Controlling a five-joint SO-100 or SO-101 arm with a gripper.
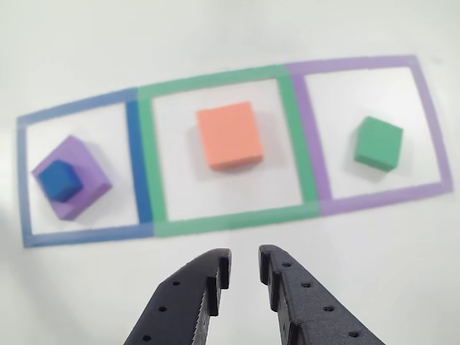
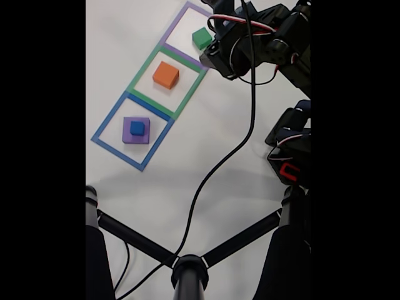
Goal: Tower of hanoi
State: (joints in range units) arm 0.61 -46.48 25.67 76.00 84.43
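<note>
While my hand (image 1: pixel 244 277) is hovering empty above the tabletop (image 1: pixel 374 287), fingers slightly apart, the blue cube (image 1: pixel 60 180) is sitting on the purple block (image 1: pixel 79 183) in the blue tape square (image 1: pixel 136 162); the salmon block (image 1: pixel 230 134) is lying in the green tape square (image 1: pixel 291 129), the green block (image 1: pixel 378 142) in the purple one (image 1: pixel 424 108); the blue cube is looking small, and I'm judging a skewed pinch could be dragging the purple block along; the cable (image 2: pixel 240 137) could be snagging.

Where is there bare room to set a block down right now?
Each taped square has bare margin around its block: widest around the green foam block in the purple tape square, narrower around the salmon-orange foam block. Most crowded is the blue cube on the purple block. Open table lies before the gripper.
</note>
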